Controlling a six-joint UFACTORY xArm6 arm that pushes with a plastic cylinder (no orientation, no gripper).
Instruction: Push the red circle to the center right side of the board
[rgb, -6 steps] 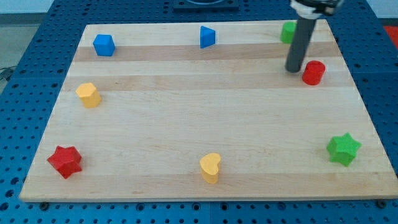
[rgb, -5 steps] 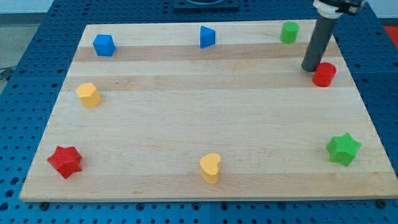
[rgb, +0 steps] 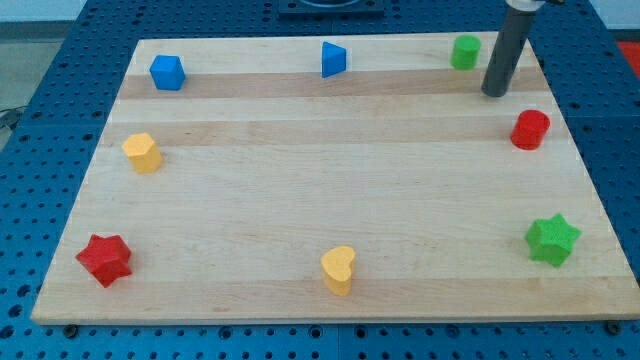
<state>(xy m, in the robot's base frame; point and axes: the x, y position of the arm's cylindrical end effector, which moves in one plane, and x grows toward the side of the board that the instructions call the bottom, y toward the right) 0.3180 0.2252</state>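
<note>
With no jaws to open or close, my tip (rgb: 494, 93) sits up-left of the small red plastic circle (rgb: 530, 130), clear of it, and should re-engage from the top, nudging it gently down the pale wooden counter (rgb: 330, 190).

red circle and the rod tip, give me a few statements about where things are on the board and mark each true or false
1. My tip is touching the red circle. False: there is a gap; the tip sits up and to the view's left of it.
2. The red circle lies near the view's right edge of the board. True.
3. The green star is below the red circle in the view. True.
4. The green cylinder sits at the view's bottom left corner. False: it is near the top right, just left of the rod.
5. Two yellow blocks are on the board. True: a yellow block at the left and a yellow heart at the bottom.
</note>
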